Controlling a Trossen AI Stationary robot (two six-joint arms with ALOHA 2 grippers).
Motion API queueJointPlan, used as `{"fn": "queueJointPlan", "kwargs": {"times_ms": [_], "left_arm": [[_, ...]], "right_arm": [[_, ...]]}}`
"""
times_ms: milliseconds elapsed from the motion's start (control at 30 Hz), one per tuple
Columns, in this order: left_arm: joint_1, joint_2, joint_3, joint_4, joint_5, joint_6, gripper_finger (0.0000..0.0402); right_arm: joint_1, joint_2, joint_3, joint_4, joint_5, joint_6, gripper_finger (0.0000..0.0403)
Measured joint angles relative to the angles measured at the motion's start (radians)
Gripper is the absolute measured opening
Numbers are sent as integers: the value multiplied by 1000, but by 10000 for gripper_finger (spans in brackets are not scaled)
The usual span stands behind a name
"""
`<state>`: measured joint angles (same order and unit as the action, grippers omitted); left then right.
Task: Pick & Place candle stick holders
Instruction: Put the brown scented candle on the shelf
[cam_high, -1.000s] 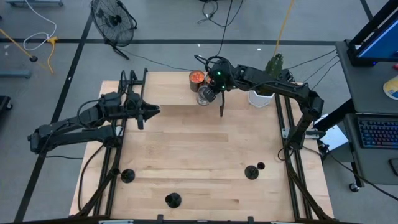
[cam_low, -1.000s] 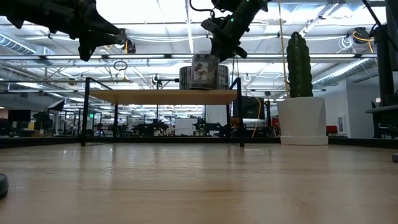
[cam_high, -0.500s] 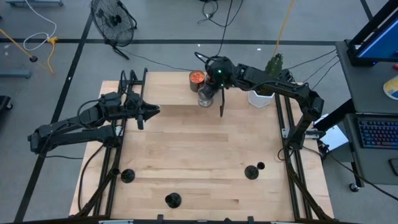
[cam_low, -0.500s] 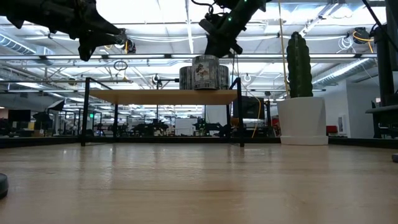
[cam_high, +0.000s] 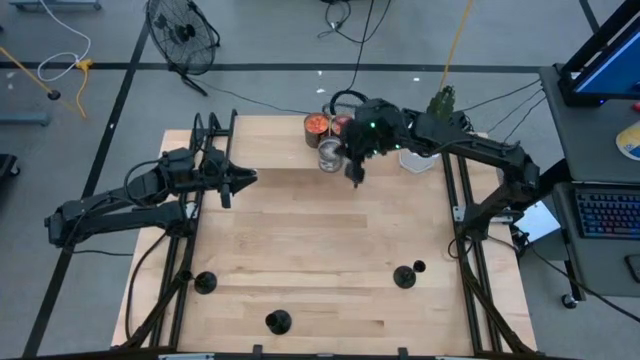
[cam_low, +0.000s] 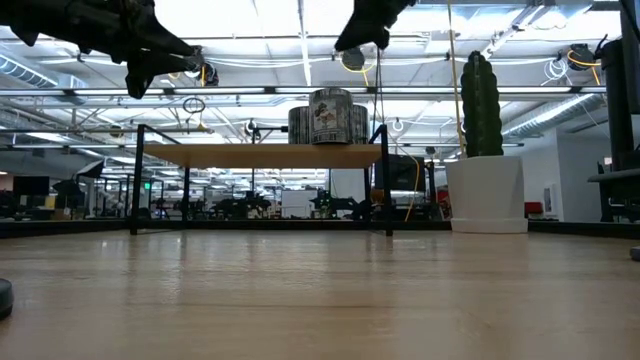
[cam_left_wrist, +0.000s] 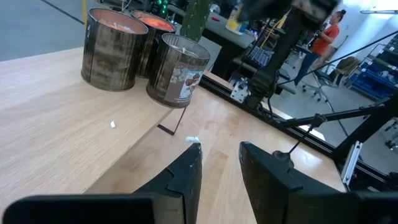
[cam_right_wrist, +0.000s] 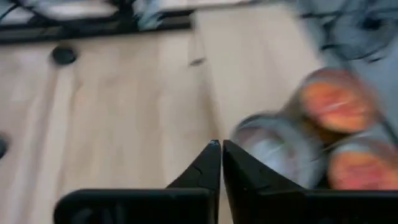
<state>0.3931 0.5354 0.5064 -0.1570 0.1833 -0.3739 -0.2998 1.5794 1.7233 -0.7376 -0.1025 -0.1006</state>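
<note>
Overhead, I see my right gripper (cam_high: 355, 178) at upper centre beside the candle tins (cam_high: 330, 155) (fingers pressed together, empty). Left gripper (cam_high: 250, 178), slightly parted, waits upper left; candle stick holders (cam_high: 278, 321) sit along the bottom.

- Bright, even overhead light falls on the wooden table (cam_high: 320, 240), with only faint shadows.
- Low view: ceiling lights (cam_low: 250, 15) glare white, silhouetting the arms.
- Right wrist view: candle tins (cam_right_wrist: 292, 149) smeared by motion blur.

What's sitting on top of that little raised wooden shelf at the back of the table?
Three candle tins stand on the shelf, two showing orange wax. The third tin's inside looks pale grey. No candle holder is up there.
</note>
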Motion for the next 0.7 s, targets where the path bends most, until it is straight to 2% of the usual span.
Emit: {"fn": "queueJointPlan", "kwargs": {"times_ms": [200, 367, 700], "left_arm": [[0, 0, 0, 1, 0, -2, 115], [0, 0, 0, 1, 0, -2, 115], [0, 0, 0, 0, 0, -2, 115]], "right_arm": [[43, -3, -126, -4, -33, 10, 2], [44, -3, -247, 162, -30, 38, 1], [10, -2, -333, 309, -22, 63, 0]]}}
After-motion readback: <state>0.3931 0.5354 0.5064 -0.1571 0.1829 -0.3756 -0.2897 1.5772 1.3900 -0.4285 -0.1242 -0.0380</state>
